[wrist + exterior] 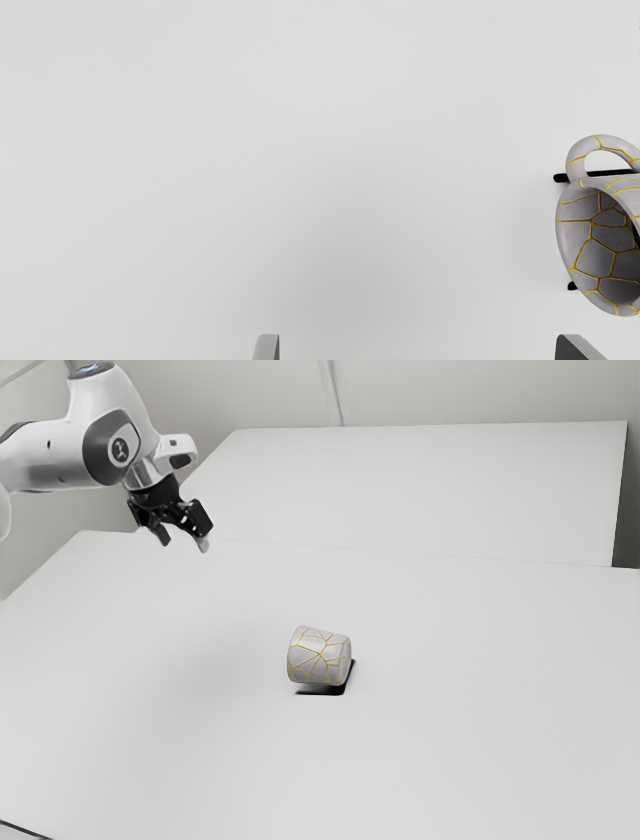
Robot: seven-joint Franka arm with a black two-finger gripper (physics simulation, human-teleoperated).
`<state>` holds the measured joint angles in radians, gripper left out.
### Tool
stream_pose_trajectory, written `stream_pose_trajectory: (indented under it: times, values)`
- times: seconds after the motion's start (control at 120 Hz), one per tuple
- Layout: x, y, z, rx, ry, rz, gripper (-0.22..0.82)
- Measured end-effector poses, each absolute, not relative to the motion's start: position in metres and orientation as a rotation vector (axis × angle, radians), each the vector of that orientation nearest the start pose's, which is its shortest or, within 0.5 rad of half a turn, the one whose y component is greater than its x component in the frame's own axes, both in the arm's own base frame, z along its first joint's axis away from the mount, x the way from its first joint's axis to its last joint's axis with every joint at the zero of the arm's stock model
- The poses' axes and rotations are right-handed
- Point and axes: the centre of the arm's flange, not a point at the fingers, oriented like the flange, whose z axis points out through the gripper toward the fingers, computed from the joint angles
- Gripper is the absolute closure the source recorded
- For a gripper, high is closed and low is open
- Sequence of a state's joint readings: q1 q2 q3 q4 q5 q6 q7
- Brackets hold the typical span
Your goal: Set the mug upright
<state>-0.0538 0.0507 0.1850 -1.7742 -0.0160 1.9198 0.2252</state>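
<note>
In the exterior view, the black gripper (184, 540) is being held above the table (130, 710), well apart from the mug. The pincer is being left released: in the wrist view, its two fingers are being shown spread wide. The mug (318, 657) is being supported on its side by the tabletop, between four and five o'clock from the gripper in the exterior view. In the wrist view, it is being seen off toward one finger's side, while its mouth is being turned toward the other finger's side. The handle (580, 152) is being seen beside the rim, and gold lines are being traced across the pale body, inside and out. A black patch (318, 692) is being shown at the mug's six o'clock in the exterior view. Toward one o'clock, a pale panel (420, 490) is being seen behind the table.
</note>
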Motion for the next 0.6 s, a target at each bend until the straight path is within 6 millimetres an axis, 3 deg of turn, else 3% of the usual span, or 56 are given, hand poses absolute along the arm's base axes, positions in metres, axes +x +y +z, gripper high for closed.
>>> stream_pose_trajectory:
  times: [0.1,0.325,0.508,0.6]
  values:
    - [0.581,0.068,0.527,-3.126,0.161,-0.143,0.0]
    - [0.567,0.047,0.447,-3.402,0.125,-0.006,0.0]
    - [0.55,0.057,0.388,-3.64,0.062,0.102,0.0]
    - [0.549,0.054,0.374,-3.731,0.102,0.099,0.0]
